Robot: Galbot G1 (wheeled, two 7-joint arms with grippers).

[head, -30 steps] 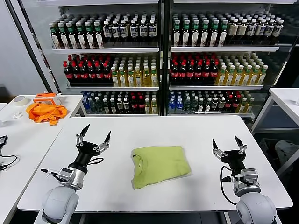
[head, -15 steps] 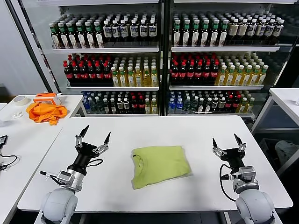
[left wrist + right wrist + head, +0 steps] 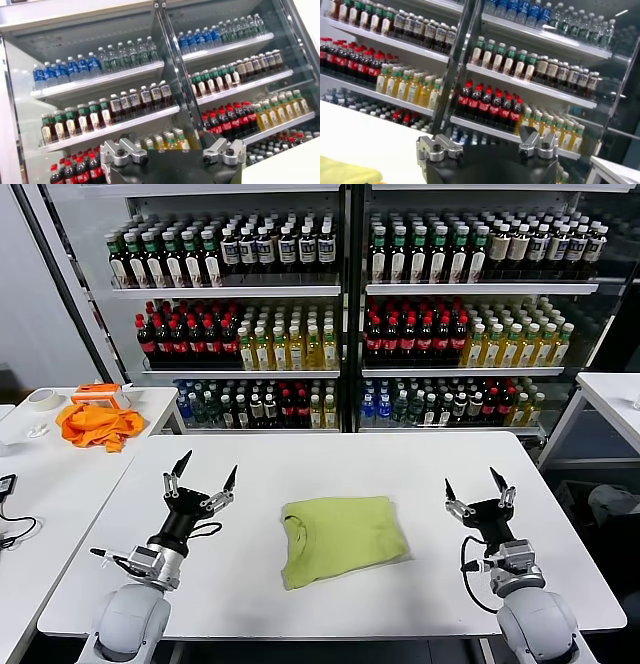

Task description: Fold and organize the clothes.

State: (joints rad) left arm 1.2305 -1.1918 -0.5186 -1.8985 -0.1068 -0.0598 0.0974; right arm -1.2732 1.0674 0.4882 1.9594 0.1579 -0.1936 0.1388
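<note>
The clothes, one lime-green T-shirt (image 3: 342, 539), lie folded into a rough square at the middle of the white table (image 3: 330, 459), neck opening towards my left. My left gripper (image 3: 209, 466) stands open to the left of the shirt, fingers pointing up and holding nothing. On the shirt's other side my right gripper (image 3: 471, 481) is also open and empty, fingers up. Neither touches the cloth. In the right wrist view a corner of the green T-shirt (image 3: 342, 175) shows on the table.
Glass-fronted shelves of bottles (image 3: 340, 314) stand behind the table. A side table at the left carries an orange cloth (image 3: 98, 425), a tape roll (image 3: 43, 399) and a small orange-and-white box (image 3: 100, 393). Another white table (image 3: 610, 394) stands at the far right.
My right gripper has shifted a little to the left, towards the shirt. The left gripper and the shirt have stayed where they were.
</note>
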